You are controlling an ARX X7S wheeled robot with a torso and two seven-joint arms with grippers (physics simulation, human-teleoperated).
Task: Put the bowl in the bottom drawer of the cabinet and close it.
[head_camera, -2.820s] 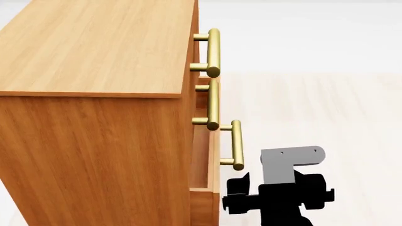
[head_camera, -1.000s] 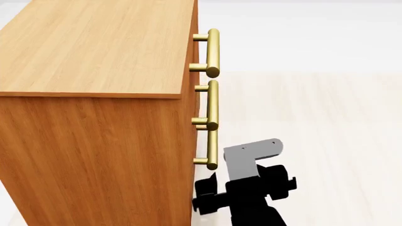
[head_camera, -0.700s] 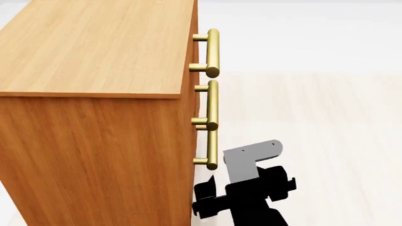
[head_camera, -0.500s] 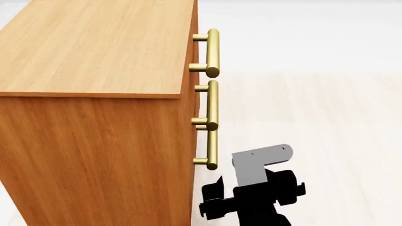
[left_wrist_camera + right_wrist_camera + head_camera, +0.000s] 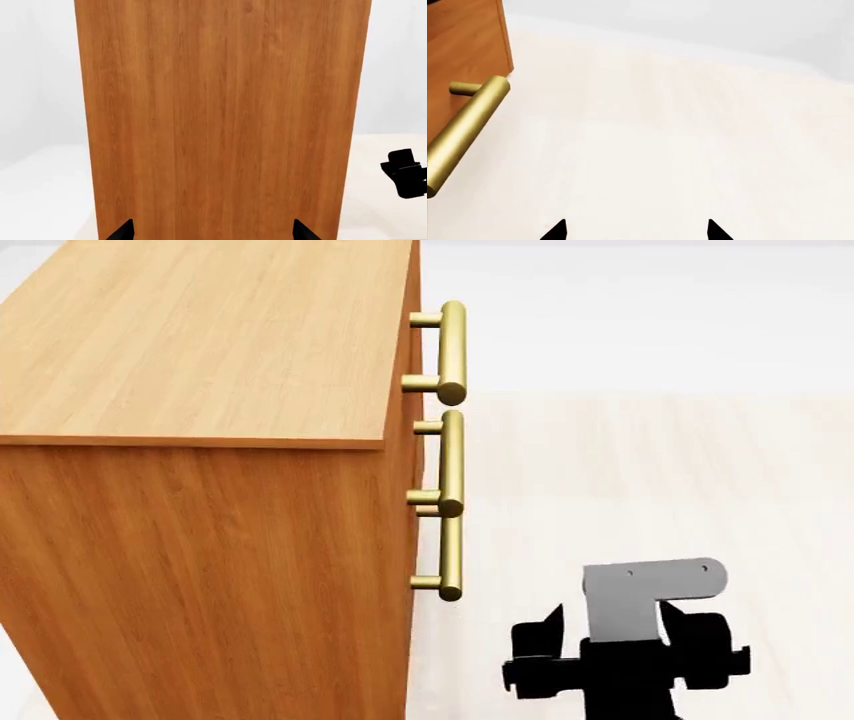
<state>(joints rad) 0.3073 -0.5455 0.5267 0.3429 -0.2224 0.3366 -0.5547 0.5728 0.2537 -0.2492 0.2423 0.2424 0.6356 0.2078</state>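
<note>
1. The cabinet [image 5: 200,490] stood as a tall orange-brown wood-grain box with three brass bar handles down its front edge. The bottom drawer [image 5: 408,640] sat flush with the front, its handle [image 5: 450,555] lowest in the row.
2. At the earliest head frame that drawer had stood pulled out; by now it was shut. The right gripper [image 5: 627,680], close against the handle half a second before, had drawn away to the right, well clear of the brass.
3. In its own wrist view the right gripper's [image 5: 635,231] fingertips stood apart with nothing between them; the left gripper's [image 5: 211,231] tips also stood apart, facing the cabinet's plain side.
4. The bowl was not visible in any view.
</note>
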